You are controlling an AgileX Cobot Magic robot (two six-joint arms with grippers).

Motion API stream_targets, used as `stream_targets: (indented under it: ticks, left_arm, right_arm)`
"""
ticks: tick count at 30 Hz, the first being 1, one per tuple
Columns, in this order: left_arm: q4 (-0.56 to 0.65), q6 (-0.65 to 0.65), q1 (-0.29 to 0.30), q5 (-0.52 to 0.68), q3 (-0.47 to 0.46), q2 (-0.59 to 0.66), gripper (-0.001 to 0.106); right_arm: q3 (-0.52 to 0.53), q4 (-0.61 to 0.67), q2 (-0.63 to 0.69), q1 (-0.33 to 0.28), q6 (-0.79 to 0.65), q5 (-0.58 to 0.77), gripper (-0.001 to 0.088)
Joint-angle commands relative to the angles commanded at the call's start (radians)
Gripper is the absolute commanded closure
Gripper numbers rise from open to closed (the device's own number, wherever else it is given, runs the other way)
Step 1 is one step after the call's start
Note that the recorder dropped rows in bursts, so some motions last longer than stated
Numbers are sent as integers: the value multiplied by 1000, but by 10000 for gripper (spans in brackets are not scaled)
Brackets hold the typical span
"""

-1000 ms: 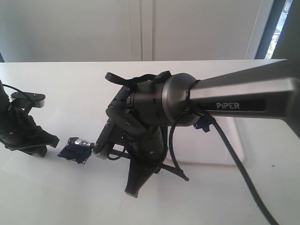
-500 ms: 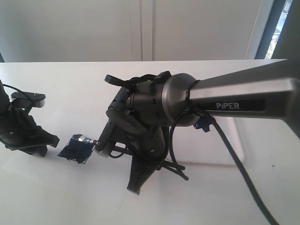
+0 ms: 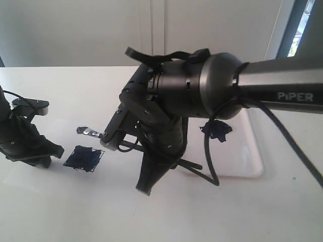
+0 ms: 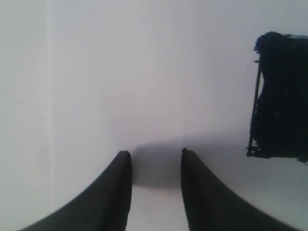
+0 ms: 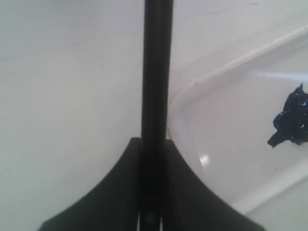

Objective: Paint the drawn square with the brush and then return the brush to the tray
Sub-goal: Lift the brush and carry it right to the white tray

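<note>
Two grippers show: the right gripper is pressed tight on the black handle of the one brush, whose silver tip hangs near the one drawn square, apart from it. The square is filled dark blue. The brush looks light, thin and stiff, apt to swivel, so a firm mid-handle hold suits it. The left gripper stands spread and empty on the desk. One tray holds one paint blob.

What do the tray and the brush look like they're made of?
Tray: likely white plastic, glossy; rounded moulded rim and a light glint. Brush: smooth black handle, painted wood or plastic, cannot tell; its ferrule shines silvery, probably metal.
</note>
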Motion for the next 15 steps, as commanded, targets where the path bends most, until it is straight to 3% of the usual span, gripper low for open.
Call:
stream_targets:
  ticks: [9,15]
  left_arm:
    - [15,8,0,9,-15,-138,656]
    - [15,12,0,59,-52,-270,770]
  right_arm:
    - [6,-11,-106,-40,50,100,868]
    - [19,-11,-200,-118,52,154,868]
